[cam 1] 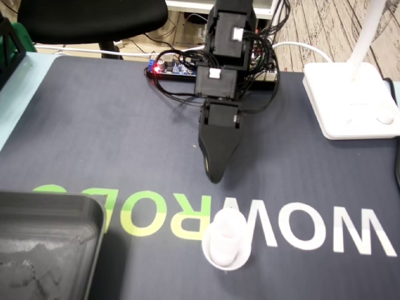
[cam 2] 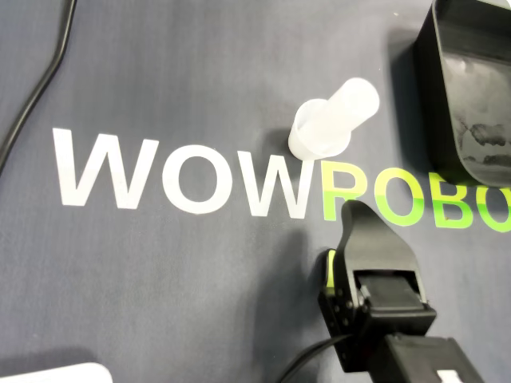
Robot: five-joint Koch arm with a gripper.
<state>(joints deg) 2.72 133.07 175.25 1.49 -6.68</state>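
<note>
— Well, where does the white plastic cup [cam 1: 226, 242] stand?

— On the dark mat [cam 1: 94, 137] that covers the bench [cam 1: 7, 112]. It is upright, with a wider ring at its foot and a narrower cylinder rising from it. In the fixed view it sits at the near edge of the WOWROBO lettering [cam 1: 300, 228], right where the white letters meet the green ones. The overhead view shows the cup [cam 2: 323, 132] at that same joint of the lettering [cam 2: 192, 179].

— And the arm?

— The arm [cam 1: 225, 56] reaches down from the far side of the mat. The fingers [cam 1: 214, 169] point at the mat just beyond the lettering. The printed letters lie between them and the cup, so they are near it but not touching it.

— Are the fingers spread or pressed together?

— I cannot tell. The fixed view shows them as a single black tapered shape, and so does the overhead view [cam 2: 359, 219].

— What else is on the bench?

— A black tray [cam 1: 50, 237] fills the near left corner of the fixed view, apart from the cup. A white lamp base [cam 1: 350, 100] stands at the far right. A small board with a red light [cam 1: 154, 70] lies behind the arm, among black cables.
</note>
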